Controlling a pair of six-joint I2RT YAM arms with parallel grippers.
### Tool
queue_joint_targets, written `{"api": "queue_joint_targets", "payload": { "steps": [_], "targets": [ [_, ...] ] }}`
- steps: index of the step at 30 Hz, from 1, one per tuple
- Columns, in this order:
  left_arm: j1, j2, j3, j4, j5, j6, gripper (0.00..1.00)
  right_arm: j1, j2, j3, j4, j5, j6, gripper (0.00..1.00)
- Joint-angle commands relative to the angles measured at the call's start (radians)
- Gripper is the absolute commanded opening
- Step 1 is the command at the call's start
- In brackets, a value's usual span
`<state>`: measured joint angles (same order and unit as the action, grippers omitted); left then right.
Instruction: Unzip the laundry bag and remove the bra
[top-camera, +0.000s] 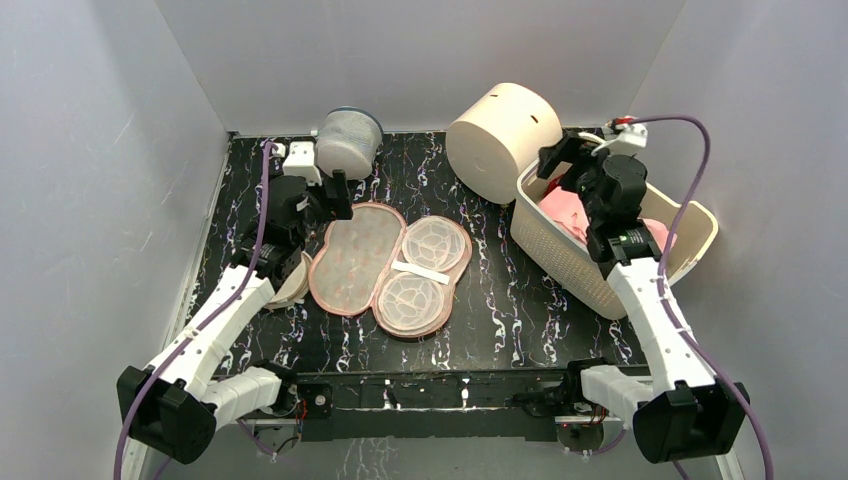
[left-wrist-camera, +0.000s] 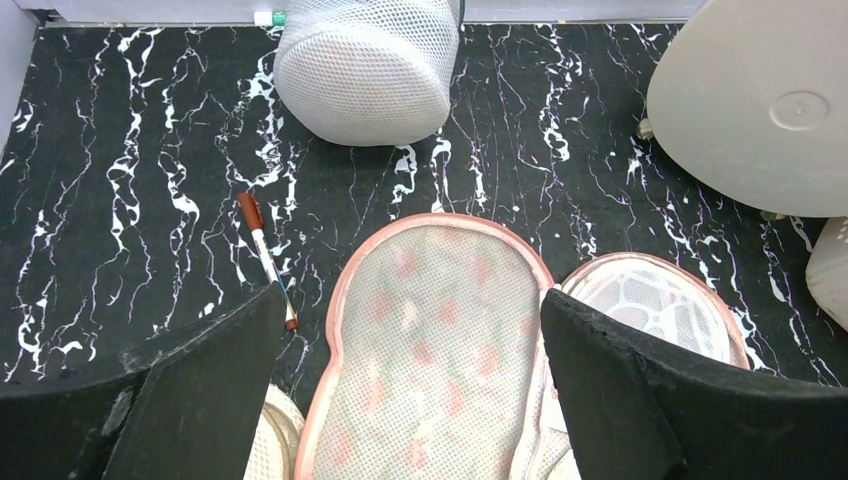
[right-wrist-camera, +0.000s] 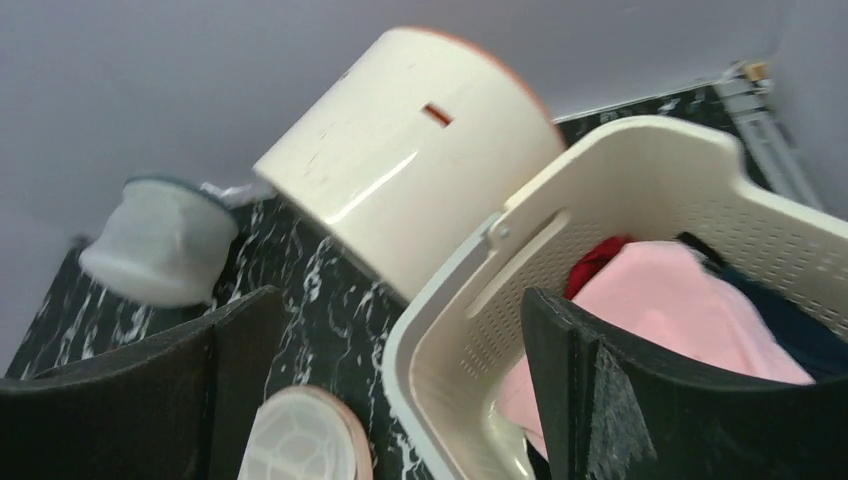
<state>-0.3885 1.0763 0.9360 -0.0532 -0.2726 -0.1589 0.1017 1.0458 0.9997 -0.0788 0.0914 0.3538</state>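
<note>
Both apart | L hand (left-wrist-camera: 410, 330) over laundry bag (top-camera: 355, 258) | R hand (right-wrist-camera: 390, 310) over basket (top-camera: 560, 265) w/ bra (right-wrist-camera: 680, 300) | drum (top-camera: 500, 135) behind

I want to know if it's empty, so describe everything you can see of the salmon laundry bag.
The laundry bag lies unzipped and splayed flat on the black marbled table, two peanut-shaped halves side by side. The left half is pale mesh with reddish motifs; the right shows white lattice frames crossed by a white strap. A salmon rim edges both. No garment shows inside. The open left gripper hangs over its far end.
</note>
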Motion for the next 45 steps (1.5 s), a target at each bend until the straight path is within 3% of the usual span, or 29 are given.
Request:
{"api": "queue_joint_targets", "payload": {
  "steps": [1, 8, 13, 21, 30, 41, 45],
  "targets": [
    [-0.003, 0.026, 0.019, 0.014, 0.026, -0.016, 0.98, 0.001, 0.044, 0.058, 0.013, -0.359, -0.087, 0.92],
    [-0.003, 0.064, 0.023, 0.010, 0.050, -0.024, 0.98, 0.056, 0.079, 0.054, 0.048, -0.603, -0.099, 0.98],
    [-0.003, 0.102, 0.024, 0.013, 0.082, -0.029, 0.98, 0.216, 0.155, 0.073, -0.102, -0.479, -0.190, 0.98],
    [-0.003, 0.175, 0.023, 0.020, 0.116, -0.035, 0.98, 0.369, 0.156, -0.052, -0.101, -0.384, -0.205, 0.98],
    [-0.029, 0.199, -0.022, 0.042, 0.070, -0.027, 0.98, 0.388, 0.060, -0.245, -0.008, -0.267, -0.184, 0.98],
    [-0.018, 0.286, 0.036, -0.265, 0.147, -0.013, 0.98, 0.388, -0.108, -0.438, 0.192, -0.239, -0.188, 0.98],
    [0.001, 0.287, 0.004, -0.292, 0.184, 0.008, 0.98, 0.388, -0.157, -0.478, 0.248, -0.253, -0.188, 0.98]
  ]
}}
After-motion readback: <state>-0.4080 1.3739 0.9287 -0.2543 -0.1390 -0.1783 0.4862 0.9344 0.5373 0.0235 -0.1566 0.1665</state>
